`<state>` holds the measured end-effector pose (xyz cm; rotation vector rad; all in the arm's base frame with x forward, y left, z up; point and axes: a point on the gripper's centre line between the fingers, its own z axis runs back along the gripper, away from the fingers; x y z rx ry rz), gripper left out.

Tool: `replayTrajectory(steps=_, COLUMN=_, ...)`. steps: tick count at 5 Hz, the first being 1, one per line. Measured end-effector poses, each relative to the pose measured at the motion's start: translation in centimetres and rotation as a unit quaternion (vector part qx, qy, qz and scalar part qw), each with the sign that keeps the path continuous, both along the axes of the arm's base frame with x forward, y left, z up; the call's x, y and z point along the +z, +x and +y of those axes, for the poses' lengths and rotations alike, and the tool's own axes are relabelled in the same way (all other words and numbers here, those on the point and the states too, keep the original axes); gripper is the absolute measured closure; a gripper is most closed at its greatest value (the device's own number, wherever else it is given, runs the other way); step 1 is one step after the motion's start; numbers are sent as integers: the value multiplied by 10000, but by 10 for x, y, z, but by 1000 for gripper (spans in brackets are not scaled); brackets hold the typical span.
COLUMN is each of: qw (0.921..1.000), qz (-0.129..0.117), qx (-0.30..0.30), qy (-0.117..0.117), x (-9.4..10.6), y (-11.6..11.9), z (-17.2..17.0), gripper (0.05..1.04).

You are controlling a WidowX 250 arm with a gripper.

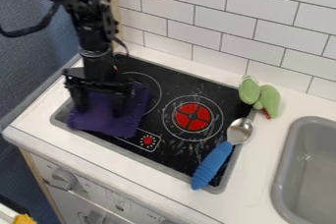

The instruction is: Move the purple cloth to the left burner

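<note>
The black gripper [99,113] hangs at the left of the stove with its two fingers spread wide. Directly beneath it lies the crumpled purple cloth [125,126], its fabric visible between and around the fingers. The cloth spreads over the front left part of the black stovetop [167,81] and covers part of the left burner [154,83], whose outlined ring shows behind and to the right of it. Whether the fingertips touch the fabric, I cannot tell.
A blue-handled spoon [213,164] lies across the stove's right edge. Beside the red burner [192,117], toward the back right, a green plush object [261,96] rests near the stove's corner. The grey sink [282,169] is at the right; a tiled wall [216,26] stands behind.
</note>
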<state>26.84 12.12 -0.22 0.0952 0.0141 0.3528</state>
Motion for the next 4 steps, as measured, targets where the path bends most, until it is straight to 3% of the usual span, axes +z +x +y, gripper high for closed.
replayTrajectory(steps=2, qw=10000, qz=26, qx=-1, qy=19, x=2, y=-1, z=3, gripper=82)
replayTrajectory(steps=3, qw=9999, qz=-56, qx=-127, qy=39, x=15, y=4, z=0, gripper=83)
replayTrajectory(steps=4, qw=9990, qz=-284, qx=-304, qy=146, x=49, y=10, z=-3, gripper=83)
